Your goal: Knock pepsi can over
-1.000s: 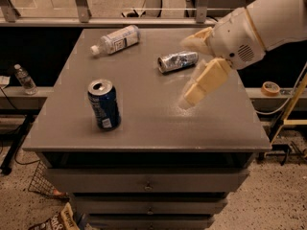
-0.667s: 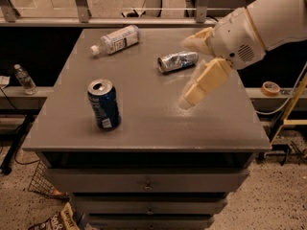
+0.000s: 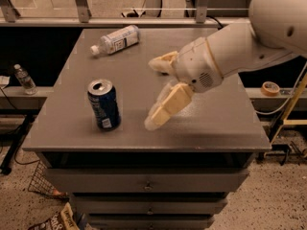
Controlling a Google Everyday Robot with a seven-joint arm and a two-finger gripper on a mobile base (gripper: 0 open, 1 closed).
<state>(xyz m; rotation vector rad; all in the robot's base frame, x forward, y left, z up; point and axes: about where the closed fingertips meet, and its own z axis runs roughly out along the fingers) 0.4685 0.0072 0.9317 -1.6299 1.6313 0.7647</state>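
Two cream-coloured fingers (image 3: 169,105) of the gripper (image 3: 151,94) stand spread wide apart, with nothing between them. One finger reaches toward the far side of the table (image 3: 216,123), and the other slants down toward the front, its tip seen against the grey tabletop; whether it touches the surface cannot be told. The white arm (image 3: 244,44) comes in from the upper right corner and slopes down and leftward over the table, ending in a rounded wrist housing (image 3: 199,71) with a small grille on its side. The open mouth of the gripper faces left, toward the pepsi can (image 3: 103,104).

That can stands upright on the front left part of the table, its silver top showing the opened mouth and its white label patch low on the side facing the camera. It sits to the left of the lower fingertip, near it but clearly apart, with bare tabletop between.

A clear plastic bottle (image 3: 116,40) with a white label lies on its side near the far left corner, well apart from the can and the gripper. Drawers (image 3: 146,183) run below the tabletop.
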